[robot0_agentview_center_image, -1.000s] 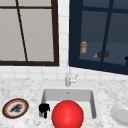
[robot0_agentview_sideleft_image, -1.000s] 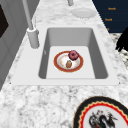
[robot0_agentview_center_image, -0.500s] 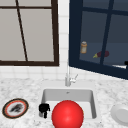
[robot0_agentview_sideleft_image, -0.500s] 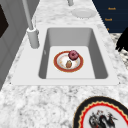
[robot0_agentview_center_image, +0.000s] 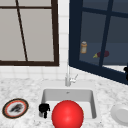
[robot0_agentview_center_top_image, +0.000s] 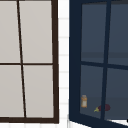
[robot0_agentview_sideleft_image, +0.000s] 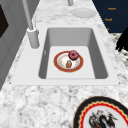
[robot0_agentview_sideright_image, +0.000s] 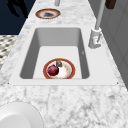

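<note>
The left hand [robot0_agentview_center_image: 44, 109] hangs over the front left corner of the sink [robot0_agentview_center_image: 92, 100], fingers curled downward and grasping nothing; it also shows at the edge of the left side view [robot0_agentview_sideleft_image: 123, 41] and at the top left of the right side view [robot0_agentview_sideright_image: 17, 7], clear of the counter [robot0_agentview_sideleft_image: 37, 105]. The right hand [robot0_agentview_center_image: 125, 72] shows as a dark shape at the right edge of the front view, by the open glass cabinet door — whether its fingers are closed cannot be told.

In the basin lies a red-rimmed plate [robot0_agentview_sideleft_image: 58, 65] carrying a dark red fruit [robot0_agentview_sideleft_image: 73, 54] and a small brown item [robot0_agentview_sideleft_image: 69, 64], the two just beside each other. A large red ball [robot0_agentview_center_image: 67, 115] covers the basin's front in the front view. The faucet [robot0_agentview_center_image: 68, 77] stands behind the sink.

On the counter left of the sink sits a patterned plate [robot0_agentview_center_image: 15, 108]; a white plate [robot0_agentview_center_image: 121, 113] sits to the right. Behind the glass — a jar [robot0_agentview_center_image: 83, 47] and an eggplant-like item [robot0_agentview_center_image: 103, 54].
</note>
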Action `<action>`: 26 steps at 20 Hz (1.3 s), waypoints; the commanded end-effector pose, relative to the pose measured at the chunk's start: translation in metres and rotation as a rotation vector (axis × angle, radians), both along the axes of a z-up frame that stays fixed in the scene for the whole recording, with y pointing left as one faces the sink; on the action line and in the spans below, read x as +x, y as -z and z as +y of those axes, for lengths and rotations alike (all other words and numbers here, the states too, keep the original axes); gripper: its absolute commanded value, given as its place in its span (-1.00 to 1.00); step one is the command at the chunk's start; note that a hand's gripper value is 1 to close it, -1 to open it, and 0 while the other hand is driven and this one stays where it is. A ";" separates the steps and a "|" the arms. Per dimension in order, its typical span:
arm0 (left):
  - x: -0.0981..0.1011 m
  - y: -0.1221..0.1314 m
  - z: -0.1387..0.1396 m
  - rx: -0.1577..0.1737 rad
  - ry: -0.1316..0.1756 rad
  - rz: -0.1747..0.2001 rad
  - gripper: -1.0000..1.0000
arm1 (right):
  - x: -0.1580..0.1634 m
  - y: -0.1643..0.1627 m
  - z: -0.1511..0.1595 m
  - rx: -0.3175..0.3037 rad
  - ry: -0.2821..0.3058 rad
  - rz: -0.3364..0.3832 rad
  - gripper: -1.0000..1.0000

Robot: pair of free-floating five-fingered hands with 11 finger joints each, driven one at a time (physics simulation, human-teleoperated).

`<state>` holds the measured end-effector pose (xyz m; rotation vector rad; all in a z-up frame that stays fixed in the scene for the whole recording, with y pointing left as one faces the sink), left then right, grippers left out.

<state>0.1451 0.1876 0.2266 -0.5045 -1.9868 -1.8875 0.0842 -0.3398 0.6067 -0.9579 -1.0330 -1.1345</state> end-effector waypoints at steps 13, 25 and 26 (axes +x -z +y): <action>0.000 0.000 0.000 0.000 0.000 0.000 0.00 | -0.073 0.032 0.062 -0.052 0.179 -0.083 1.00; 0.000 0.000 0.000 0.000 0.000 0.000 0.00 | -0.102 0.051 0.129 -0.093 0.362 -0.164 1.00; 0.000 0.000 0.000 0.000 0.000 0.000 0.00 | -0.105 0.053 0.136 -0.096 0.382 -0.178 1.00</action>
